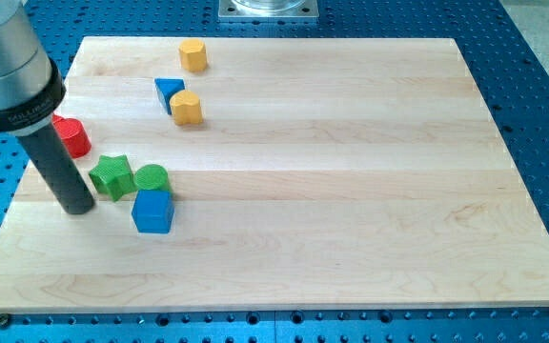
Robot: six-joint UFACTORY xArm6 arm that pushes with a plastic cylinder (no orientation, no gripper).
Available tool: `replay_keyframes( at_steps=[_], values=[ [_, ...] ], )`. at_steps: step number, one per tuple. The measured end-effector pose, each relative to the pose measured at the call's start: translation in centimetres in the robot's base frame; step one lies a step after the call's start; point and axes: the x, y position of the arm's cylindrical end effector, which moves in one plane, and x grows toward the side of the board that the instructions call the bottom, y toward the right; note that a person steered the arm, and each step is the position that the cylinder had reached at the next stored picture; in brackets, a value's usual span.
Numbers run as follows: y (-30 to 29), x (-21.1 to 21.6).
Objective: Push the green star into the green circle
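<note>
The green star (112, 176) lies on the wooden board (351, 191) at the view's left. The green circle (152, 178), a short cylinder, stands directly to its right, touching or nearly touching it. My tip (77, 206) rests on the board just left of the star and slightly below it, a small gap away. The dark rod rises up and to the left from there to the grey arm body at the view's top left.
A blue cube (152, 211) sits just below the green circle, touching it. A red cylinder (71, 136) is partly behind the rod. A blue triangle (168, 92) and two yellow blocks (187, 109) (193, 55) lie nearer the view's top.
</note>
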Motion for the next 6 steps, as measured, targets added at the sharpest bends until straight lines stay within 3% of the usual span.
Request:
replay_keyframes(
  at_steps=[6],
  values=[
    [4.4,-6.3]
  ],
)
